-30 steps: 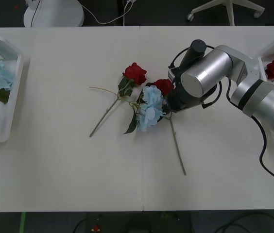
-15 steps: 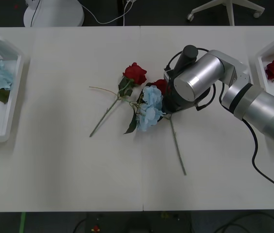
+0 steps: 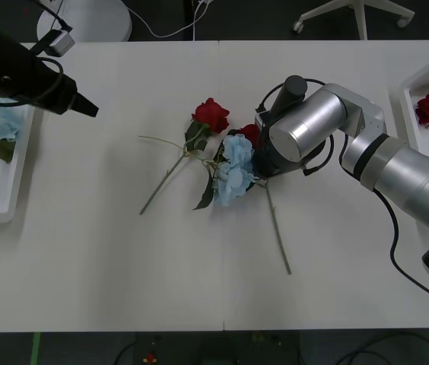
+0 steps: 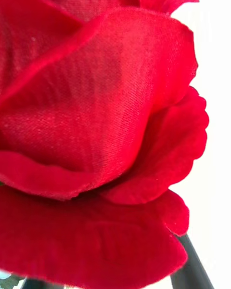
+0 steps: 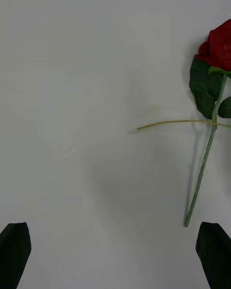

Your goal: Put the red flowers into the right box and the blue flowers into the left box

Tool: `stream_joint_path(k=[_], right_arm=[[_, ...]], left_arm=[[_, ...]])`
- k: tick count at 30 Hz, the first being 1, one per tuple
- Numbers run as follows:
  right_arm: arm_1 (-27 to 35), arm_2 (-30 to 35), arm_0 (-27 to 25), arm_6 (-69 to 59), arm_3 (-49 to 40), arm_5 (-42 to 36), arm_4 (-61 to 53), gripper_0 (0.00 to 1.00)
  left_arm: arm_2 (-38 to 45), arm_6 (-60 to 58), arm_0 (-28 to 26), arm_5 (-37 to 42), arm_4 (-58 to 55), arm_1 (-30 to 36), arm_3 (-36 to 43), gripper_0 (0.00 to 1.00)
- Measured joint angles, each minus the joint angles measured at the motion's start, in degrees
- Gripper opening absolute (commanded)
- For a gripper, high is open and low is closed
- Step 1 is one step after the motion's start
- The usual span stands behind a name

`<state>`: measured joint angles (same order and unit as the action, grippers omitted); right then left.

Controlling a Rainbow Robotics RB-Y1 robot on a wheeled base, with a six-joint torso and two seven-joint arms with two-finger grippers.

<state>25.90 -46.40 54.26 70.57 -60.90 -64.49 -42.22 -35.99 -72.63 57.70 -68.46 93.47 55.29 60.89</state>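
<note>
Right now | right tool [image 3: 258, 156] sat at red rose [image 3: 254, 134] beside blue flower [image 3: 232, 170], grip state unclear | left tool [image 5: 115, 250] spread wide above table [image 3: 123, 251], second rose [image 5: 220, 45] ahead of it

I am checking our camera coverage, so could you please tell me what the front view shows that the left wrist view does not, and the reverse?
Front view alone: the right gripper down at a red rose beside the blue flower mid-table, the left box holding blue flowers, the right box holding a rose, and the left arm above the table's left part.

Left wrist view alone: the gap between the left gripper's black fingers, spread wide above bare table.

Both: the left gripper's fingers, and the other loose rose with its green stem, lying on the white table.
</note>
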Motion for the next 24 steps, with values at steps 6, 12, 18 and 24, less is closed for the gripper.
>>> stream_joint_path(k=[6, 12, 18, 24], right_arm=[[0.0, 0.0, 0.0, 0.0, 0.0, 0.0, 0.0, 0.0], [0.0, 0.0, 0.0, 0.0, 0.5, 0.0, 0.0, 0.0], [0.3, 1.4, 0.9, 0.0, 0.8, -2.2, -0.2, 0.0], [2.8, 7.0, 3.8, 0.0, 0.9, -7.4, -0.1, 0.0]], left_arm=[[-0.6, 2.0, 0.0, 0.2, 2.1, -5.0, 0.2, 1.0], [-0.6, 2.2, -2.0, 0.9, 7.7, -7.1, 6.6, 1.0], [-0.6, 1.9, -5.5, 1.1, 8.5, -7.4, 11.7, 1.0], [-0.6, 0.2, -8.2, 1.7, 10.3, -9.6, 11.7, 1.0]])
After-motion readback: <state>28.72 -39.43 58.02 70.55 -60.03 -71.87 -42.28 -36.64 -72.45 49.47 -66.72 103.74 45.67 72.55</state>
